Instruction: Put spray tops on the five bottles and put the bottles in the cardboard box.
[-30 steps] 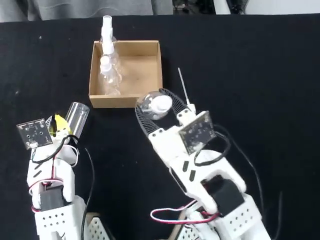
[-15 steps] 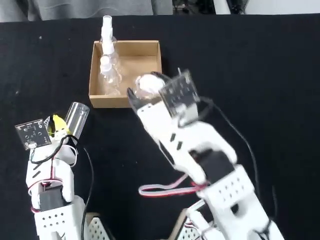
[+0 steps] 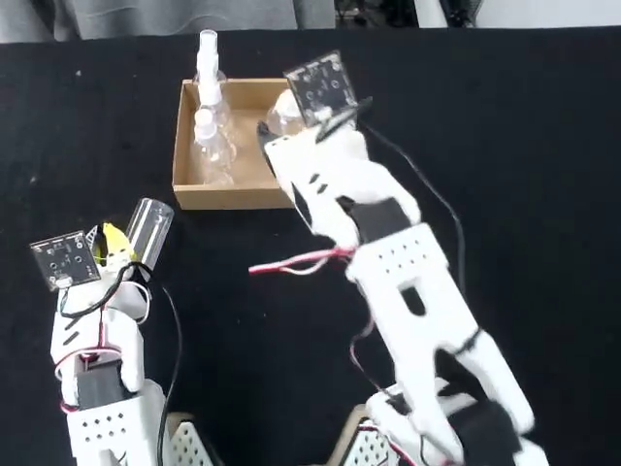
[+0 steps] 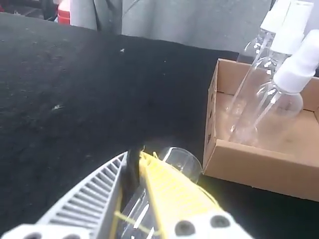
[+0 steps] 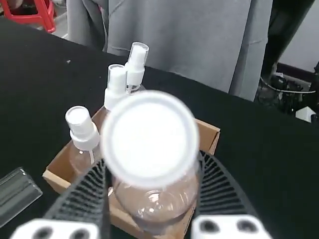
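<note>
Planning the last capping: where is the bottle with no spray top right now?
The uncapped bottle is lying on the table beside the left gripper, on the left side of the high view, just short of the cardboard box's near left corner.

Bright, even light fr. above; glints on bottles (image 4: 271,107).
</note>
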Controlling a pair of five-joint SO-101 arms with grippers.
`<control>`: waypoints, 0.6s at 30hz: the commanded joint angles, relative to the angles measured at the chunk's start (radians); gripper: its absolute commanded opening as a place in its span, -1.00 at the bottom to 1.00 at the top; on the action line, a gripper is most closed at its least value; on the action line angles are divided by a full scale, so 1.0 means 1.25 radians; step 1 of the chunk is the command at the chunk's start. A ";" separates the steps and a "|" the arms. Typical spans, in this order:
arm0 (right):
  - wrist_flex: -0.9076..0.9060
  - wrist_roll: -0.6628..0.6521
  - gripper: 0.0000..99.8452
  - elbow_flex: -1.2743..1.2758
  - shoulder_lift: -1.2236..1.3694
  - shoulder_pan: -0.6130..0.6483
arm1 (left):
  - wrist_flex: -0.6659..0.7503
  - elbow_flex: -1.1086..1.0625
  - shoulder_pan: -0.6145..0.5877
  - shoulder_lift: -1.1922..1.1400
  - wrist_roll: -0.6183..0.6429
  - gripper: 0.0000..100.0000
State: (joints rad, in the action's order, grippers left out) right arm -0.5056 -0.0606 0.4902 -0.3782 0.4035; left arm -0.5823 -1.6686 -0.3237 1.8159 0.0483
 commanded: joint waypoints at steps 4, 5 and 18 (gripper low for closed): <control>0.042 0.007 -0.81 -0.147 0.122 -0.026 | 0.017 -0.003 -0.007 0.007 -0.006 -0.93; 0.042 0.007 -0.81 -0.166 0.144 -0.028 | 0.017 -0.003 -0.007 0.007 -0.006 -0.93; 0.042 0.119 -0.81 -0.440 0.457 -0.058 | 0.016 -0.003 -0.007 0.007 -0.006 -0.93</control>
State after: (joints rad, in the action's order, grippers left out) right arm -0.4872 0.0713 0.0529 0.1665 0.3483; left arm -0.5823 -1.6686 -0.3237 1.8159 0.0483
